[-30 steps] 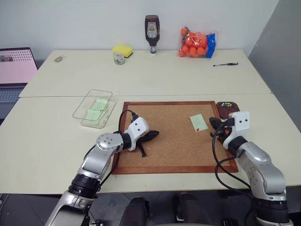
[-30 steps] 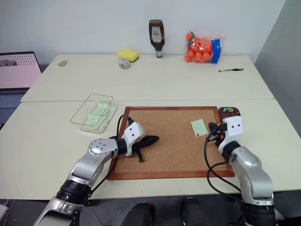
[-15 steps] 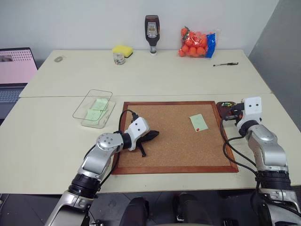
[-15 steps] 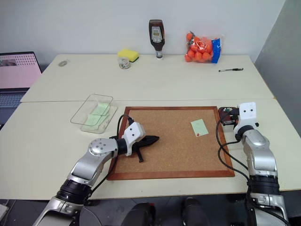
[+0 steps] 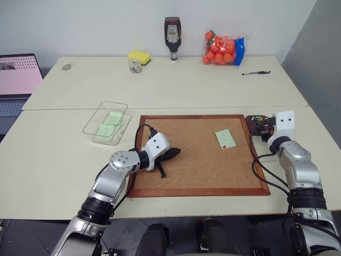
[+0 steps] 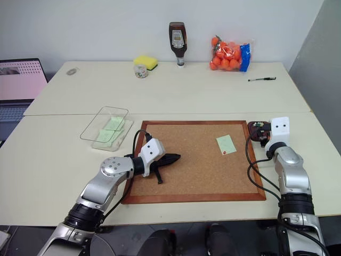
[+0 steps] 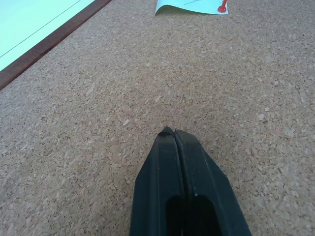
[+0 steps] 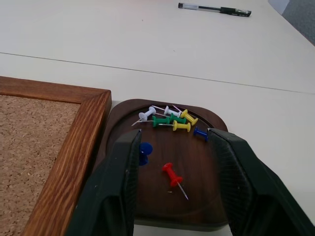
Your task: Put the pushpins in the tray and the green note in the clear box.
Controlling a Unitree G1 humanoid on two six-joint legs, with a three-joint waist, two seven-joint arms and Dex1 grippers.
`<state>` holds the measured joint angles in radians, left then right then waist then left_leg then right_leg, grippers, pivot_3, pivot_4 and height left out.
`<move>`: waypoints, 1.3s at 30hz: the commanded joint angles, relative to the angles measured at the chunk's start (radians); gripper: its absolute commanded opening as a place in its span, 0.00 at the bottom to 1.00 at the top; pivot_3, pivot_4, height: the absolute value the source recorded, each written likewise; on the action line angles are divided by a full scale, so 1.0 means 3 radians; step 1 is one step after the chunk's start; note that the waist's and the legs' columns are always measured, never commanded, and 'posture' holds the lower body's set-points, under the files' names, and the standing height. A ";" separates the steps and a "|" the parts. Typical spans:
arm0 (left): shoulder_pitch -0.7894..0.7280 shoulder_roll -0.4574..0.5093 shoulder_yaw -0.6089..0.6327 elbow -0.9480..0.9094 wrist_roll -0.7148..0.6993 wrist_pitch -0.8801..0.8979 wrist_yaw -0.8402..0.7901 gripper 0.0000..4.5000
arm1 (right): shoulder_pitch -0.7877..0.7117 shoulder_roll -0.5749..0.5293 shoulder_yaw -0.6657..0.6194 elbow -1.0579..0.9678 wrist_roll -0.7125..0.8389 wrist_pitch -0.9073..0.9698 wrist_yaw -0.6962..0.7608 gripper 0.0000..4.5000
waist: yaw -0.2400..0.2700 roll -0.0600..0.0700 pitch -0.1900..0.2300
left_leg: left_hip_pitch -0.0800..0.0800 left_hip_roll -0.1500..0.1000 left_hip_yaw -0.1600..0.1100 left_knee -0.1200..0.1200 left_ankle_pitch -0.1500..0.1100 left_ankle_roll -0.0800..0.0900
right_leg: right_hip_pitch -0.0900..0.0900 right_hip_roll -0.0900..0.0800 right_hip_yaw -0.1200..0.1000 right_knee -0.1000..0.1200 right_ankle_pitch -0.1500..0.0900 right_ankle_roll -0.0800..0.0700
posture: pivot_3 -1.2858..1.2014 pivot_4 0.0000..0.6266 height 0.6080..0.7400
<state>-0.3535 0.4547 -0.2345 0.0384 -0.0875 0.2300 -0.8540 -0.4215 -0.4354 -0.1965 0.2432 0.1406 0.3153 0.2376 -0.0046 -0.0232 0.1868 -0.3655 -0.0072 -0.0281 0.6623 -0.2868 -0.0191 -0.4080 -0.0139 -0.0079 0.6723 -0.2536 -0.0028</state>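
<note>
- While the left gripper (image 5: 173,153) rests on the corkboard (image 5: 197,176) with its fingers pressed together and nothing between them, it is the nearest thing to the viewer and sits well apart from the note.
- Toward the board's right side lies the green note (image 5: 225,138), pinned by one red pushpin (image 5: 225,145) at its near edge; I judge the paper light, limp and easy to crease, so the pin should come out first, gripped by its plastic head.
- Just off the board's right frame sits the tray (image 8: 170,209), with the right gripper (image 8: 172,184) over it, fingers spread and holding nothing.
- Inside the tray lie loose pushpins (image 8: 170,119), white, green, yellow, blue and red; they look tiny, hard and slick, likely to roll or slip, with sharp points.
- On the left, beside the board, stands the clear box (image 5: 106,122), already holding pale green slips; probably light and easy to nudge.
- Nothing stands between note and box except the left gripper and the raised wooden frame.
- Farther back are a sponge (image 5: 139,56), a small jar (image 5: 135,65), a sauce bottle (image 5: 172,32), a bag of oranges (image 5: 222,48), a pen (image 5: 256,72) and a laptop (image 5: 18,80).
</note>
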 commanded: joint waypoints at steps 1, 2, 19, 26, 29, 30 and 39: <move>0.0040 0.0001 -0.0085 0.0023 0.0059 -0.0006 -0.0021 0.00 | 0.0095 0.0018 -0.0144 -0.0415 0.0129 -0.0047 0.0015 0.49 | 0.0003 0.0000 0.0000 | 0.0000 0.0000 -0.0001 0.0000 0.0000 0.0000 | 0.0000 0.0000 -0.0001 0.0000 0.0000 0.0000 | 0.52 0.24 1.00; 0.0042 0.0002 -0.0084 0.0027 0.0059 -0.0011 -0.0022 0.00 | 0.0126 0.0024 -0.0153 -0.0464 0.0134 -0.0032 0.0011 0.49 | 0.0003 0.0000 0.0000 | 0.0000 0.0000 -0.0002 0.0000 0.0000 0.0000 | 0.0000 0.0000 -0.0001 0.0000 0.0000 0.0000 | 0.52 0.24 1.00; -0.0019 -0.0012 -0.0089 0.0134 0.0069 -0.0074 -0.0053 0.00 | 0.0051 0.0054 -0.0125 -0.0140 -0.0020 -0.0412 -0.0061 0.49 | 0.0005 0.0001 -0.0001 | 0.0001 0.0000 0.0000 0.0001 0.0000 0.0000 | 0.0000 0.0000 0.0000 0.0002 0.0000 0.0000 | 0.52 0.24 1.00; 0.0013 -0.0015 -0.0079 0.0106 0.0061 -0.0058 -0.0032 0.00 | 0.0710 0.0058 0.0043 -0.1242 0.0439 -0.0083 0.0512 0.49 | 0.0012 0.0002 -0.0001 | -0.0001 0.0000 -0.0004 0.0000 0.0000 0.0000 | 0.0001 0.0000 -0.0003 0.0000 0.0000 0.0000 | 0.52 0.24 1.00; 0.0020 -0.0012 -0.0077 0.0095 0.0060 -0.0057 -0.0036 0.00 | 0.1017 0.0091 0.0176 -0.1703 0.0540 0.0111 0.0578 0.49 | 0.0010 0.0002 -0.0001 | 0.0001 0.0000 -0.0004 0.0002 0.0000 0.0000 | 0.0003 -0.0001 -0.0003 0.0000 0.0000 0.0000 | 0.52 0.24 1.00; 0.0020 -0.0013 -0.0076 0.0094 0.0061 -0.0057 -0.0036 0.00 | 0.1088 0.0108 0.0213 -0.1823 0.0577 0.0179 0.0588 0.49 | 0.0009 0.0002 -0.0001 | 0.0001 0.0000 -0.0004 0.0002 0.0000 0.0000 | 0.0003 -0.0001 -0.0003 0.0001 0.0000 0.0000 | 0.52 0.24 1.00; 0.0019 -0.0010 -0.0073 0.0101 0.0066 -0.0059 -0.0053 0.00 | 0.1309 0.0134 0.0783 -0.2027 0.0297 0.0284 0.0610 0.49 | 0.0007 0.0002 -0.0001 | 0.0002 0.0000 -0.0006 0.0001 0.0000 0.0000 | 0.0003 0.0000 -0.0006 -0.0001 0.0000 0.0001 | 0.52 0.24 1.00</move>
<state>-0.3601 0.4492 -0.2325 0.0665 -0.0845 0.2068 -0.8638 -0.0185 -0.3863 0.0151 -0.3622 0.2676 0.4254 0.4144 -0.0025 -0.0226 0.1864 -0.3650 -0.0072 -0.0299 0.6627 -0.2868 -0.0191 -0.4071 -0.0140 -0.0096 0.6718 -0.2537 -0.0025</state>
